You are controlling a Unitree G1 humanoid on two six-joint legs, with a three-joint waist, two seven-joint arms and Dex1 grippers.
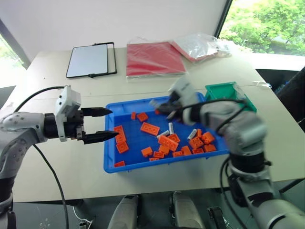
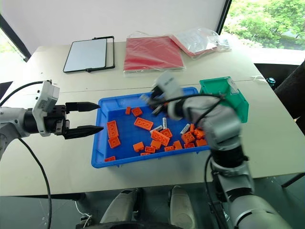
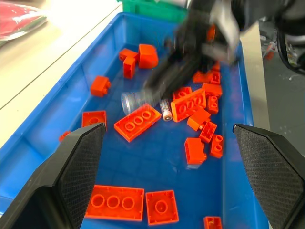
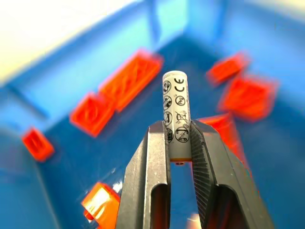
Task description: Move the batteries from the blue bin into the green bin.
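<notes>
Silver-grey, the small cylindrical battery (image 4: 176, 112) stands clamped between the two black fingers of the right pincer (image 4: 179, 143), above the floor of the large shallow bright-blue plastic bin (image 1: 110, 138) on the pale worktop (image 1: 57, 157). Other batteries (image 1: 170, 127) lie there among orange toy bricks (image 1: 149, 128). The left pincer (image 1: 106, 124) hangs released at the bin's left rim. The small deep green plastic bin (image 1: 224, 90) stands just beside the far right corner.

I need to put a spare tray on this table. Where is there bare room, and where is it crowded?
Free: the table to the left of and in front of the blue bin, and the strip between that bin and the clipboard. Crowded: the back edge, with the clipboard, red folder and plastic bags; the green bin adjoins the blue bin's right end.
</notes>
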